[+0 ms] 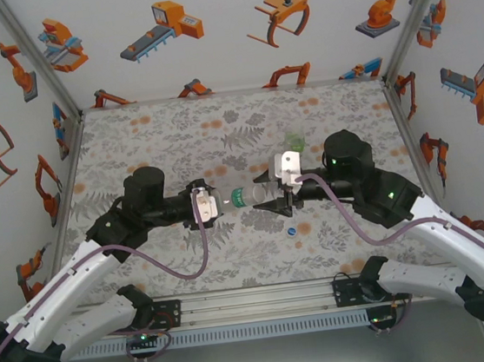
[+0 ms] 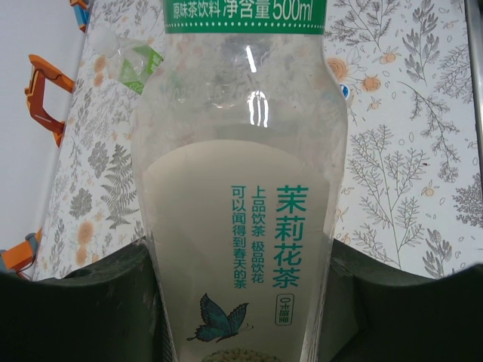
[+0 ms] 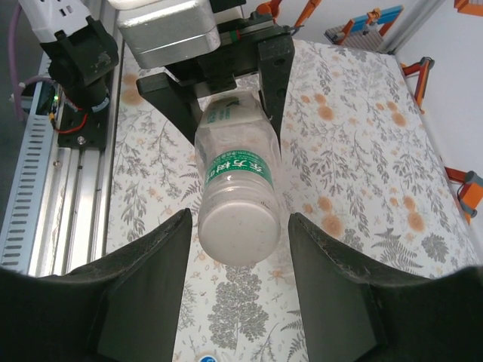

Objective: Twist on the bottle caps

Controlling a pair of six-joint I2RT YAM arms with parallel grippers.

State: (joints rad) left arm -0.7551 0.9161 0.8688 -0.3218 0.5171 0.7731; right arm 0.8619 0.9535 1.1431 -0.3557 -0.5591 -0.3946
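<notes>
Left end effector point(image 1: 203, 205) is clamped on the clear bottle point(image 1: 237, 200), held level. Right end effector point(image 1: 280, 196) stands apart around its far end; I'd centre it before closing. Blue cap point(image 1: 292, 230) lies on the table point(image 1: 176, 136) below.

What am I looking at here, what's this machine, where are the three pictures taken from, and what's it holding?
These are two robot arms bolted to a table with a flowery covering. The overhead picture looks down from behind them; the other two come from small cameras on each wrist. The left gripper is clamped on a clear bottle with a green label, held sideways in the air. The right gripper has its fingers either side of the bottle's other end, not quite touching. A blue cap lies on the table below, and a green-tinted bottle sits further back.
</notes>
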